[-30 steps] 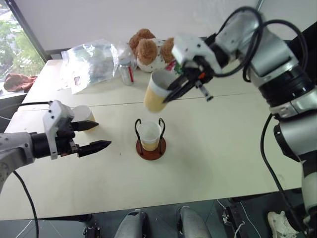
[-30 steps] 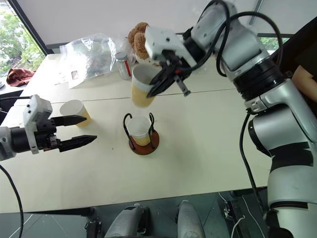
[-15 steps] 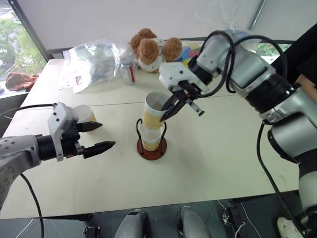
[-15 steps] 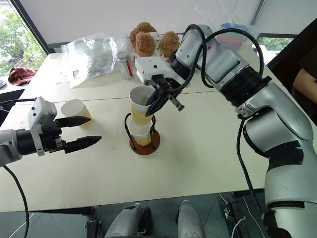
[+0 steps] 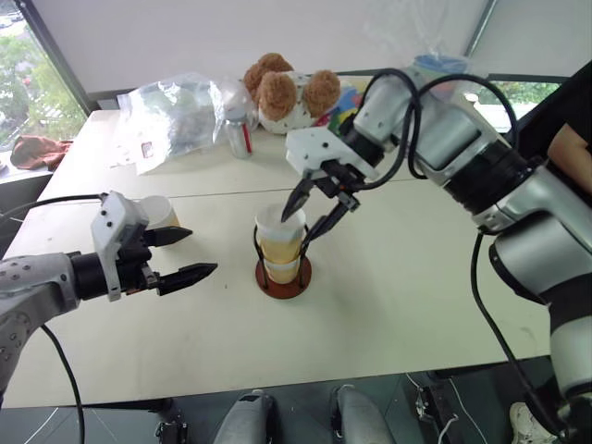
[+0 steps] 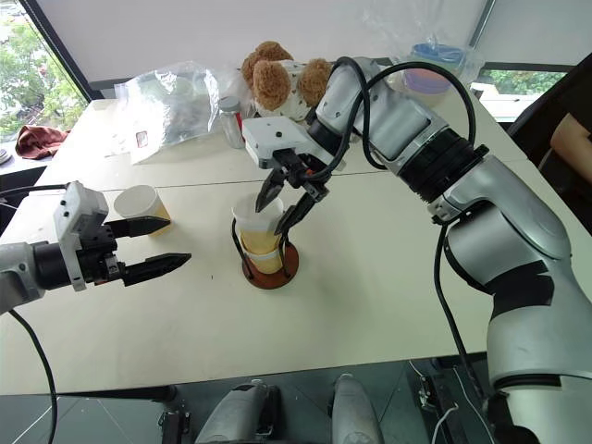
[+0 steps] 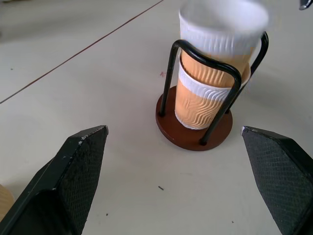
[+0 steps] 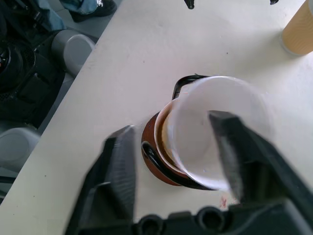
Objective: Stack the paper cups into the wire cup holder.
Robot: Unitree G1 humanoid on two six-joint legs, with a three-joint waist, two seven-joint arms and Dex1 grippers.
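You had the pale tabletop (image 5: 388, 277) carrying everything, with a crinkled clear plastic bag (image 5: 171, 116) and a brown teddy bear (image 5: 282, 91) lying well beyond both hands at the far edge, and a small drinks can (image 5: 238, 137) standing between those two. Your right hand (image 5: 314, 211) hung directly above the wire cup holder (image 5: 283, 275), pointing steeply down, its two black fingers spread apart with one over the cup's white mouth and the other just outside its rim; they gripped nothing. Below that hand two of the paper cups (image 5: 280, 242) sat nested inside the holder's black wire loops, the upper one riding high above the lower, its white rim (image 7: 222, 19) blurred in the left wrist view and standing taller than the loop tops. The dark red disc base (image 7: 193, 137) lay flat on the tabletop under the stack. Your left hand (image 5: 190, 252) was held low over the tabletop, well apart from the holder and aimed toward it, its fingers opened wide and empty, so that the holder and its cups appeared between the two fingertips (image 7: 80, 161) in the left wrist view. The third paper cup (image 5: 159, 214) stood upright on the tabletop just beside your left hand, on its far side, close to the upper finger.
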